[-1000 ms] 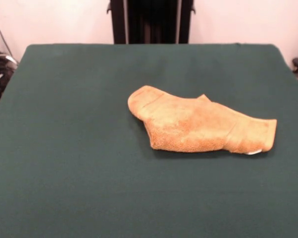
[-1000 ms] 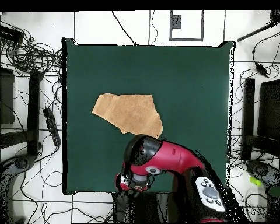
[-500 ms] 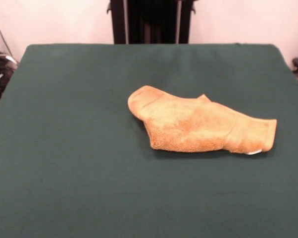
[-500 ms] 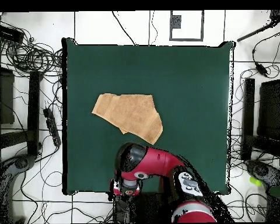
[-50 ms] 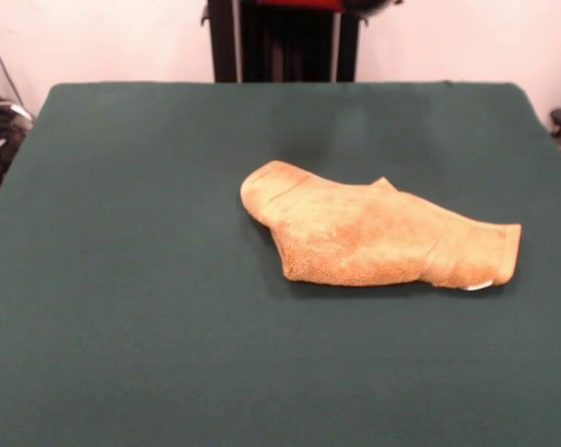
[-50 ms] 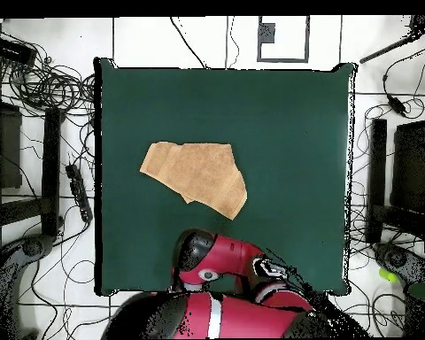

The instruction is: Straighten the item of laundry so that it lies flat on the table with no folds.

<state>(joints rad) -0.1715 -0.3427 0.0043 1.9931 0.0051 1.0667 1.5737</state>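
The item of laundry [image 5: 374,237] is a golden-orange towel lying folded over itself right of the table's middle. A small white tag [image 5: 479,285] shows at its right end. From above, the item of laundry [image 6: 196,176] lies left of centre on the dark green table [image 6: 296,133]. Only a red strip of the arm [image 5: 299,4] shows at the top edge of the front view. Overhead, the gripper [image 6: 191,257] sits at the arm's dark end over the table's bottom edge, a short way below the towel and apart from it.
Bare green table [image 5: 122,279] surrounds the towel on all sides. Cables and black stands [image 6: 48,159] crowd the floor left of the table. More gear [image 6: 402,195] stands to its right. The red arm's body [image 6: 225,314] fills the bottom middle.
The arm has folded back toward its base, and its dark end has slid a little toward the table's bottom edge. The towel has not moved.
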